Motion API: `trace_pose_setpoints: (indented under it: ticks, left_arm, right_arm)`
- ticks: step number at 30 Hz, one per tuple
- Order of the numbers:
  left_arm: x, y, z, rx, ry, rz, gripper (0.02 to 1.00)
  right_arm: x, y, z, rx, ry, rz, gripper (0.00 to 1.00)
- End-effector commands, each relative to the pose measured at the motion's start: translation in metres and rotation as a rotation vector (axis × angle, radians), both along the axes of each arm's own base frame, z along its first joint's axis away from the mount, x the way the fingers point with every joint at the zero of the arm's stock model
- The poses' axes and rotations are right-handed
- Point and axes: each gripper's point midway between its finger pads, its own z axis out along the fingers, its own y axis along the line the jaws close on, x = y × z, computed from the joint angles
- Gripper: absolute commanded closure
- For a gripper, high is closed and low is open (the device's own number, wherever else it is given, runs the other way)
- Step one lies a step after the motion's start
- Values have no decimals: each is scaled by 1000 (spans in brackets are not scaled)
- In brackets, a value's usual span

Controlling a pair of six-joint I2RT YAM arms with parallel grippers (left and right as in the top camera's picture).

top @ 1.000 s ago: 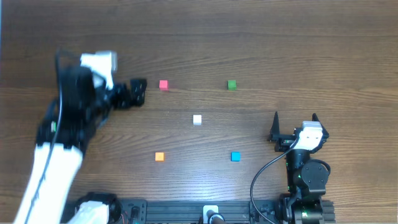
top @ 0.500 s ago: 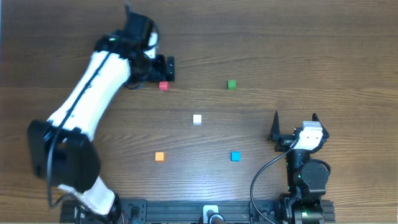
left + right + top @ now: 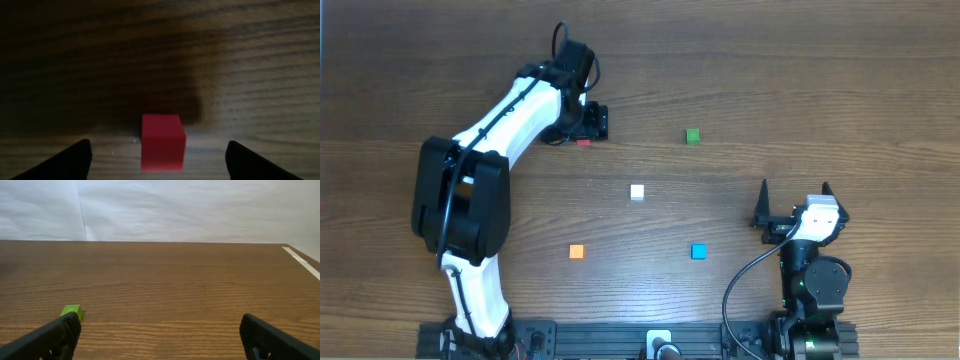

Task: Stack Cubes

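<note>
Left wrist view | left tool (image 3: 158, 152) spread | red cube (image 3: 163, 141) between, gaps both sides

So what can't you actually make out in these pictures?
- Red cube: in the top view, nearly all covered by the left gripper above it; just a sliver shows.
- Left gripper's fingers: in the left wrist view, cut off by the bottom edge.
- Green cube: in the right wrist view, partly hidden behind a finger of the right gripper.
- Table beyond the red cube: in the left wrist view, dim in shadow.
</note>
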Motion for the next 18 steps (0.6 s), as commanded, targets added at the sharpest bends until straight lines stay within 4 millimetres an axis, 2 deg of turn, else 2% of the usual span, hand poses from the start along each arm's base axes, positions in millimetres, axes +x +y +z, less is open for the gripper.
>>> trace_pose_setpoints:
  ticks: [1, 6, 8, 12, 18]
  left_arm:
    - [8, 2, -14, 30, 0, 12, 194]
    - [9, -1, -22, 30, 2, 6, 360]
    - [9, -2, -22, 29, 1, 3, 470]
    - [8, -2, -22, 30, 3, 2, 610]
    - [7, -5, -22, 24, 6, -1, 763]
  right_arm:
    - [0, 0, -2, 1, 3, 2, 7]
    - [0, 0, -2, 0, 3, 2, 9]
    - [0, 0, -2, 0, 3, 2, 7]
    - [0, 0, -2, 1, 3, 2, 9]
    - [0, 0, -2, 1, 3, 2, 7]
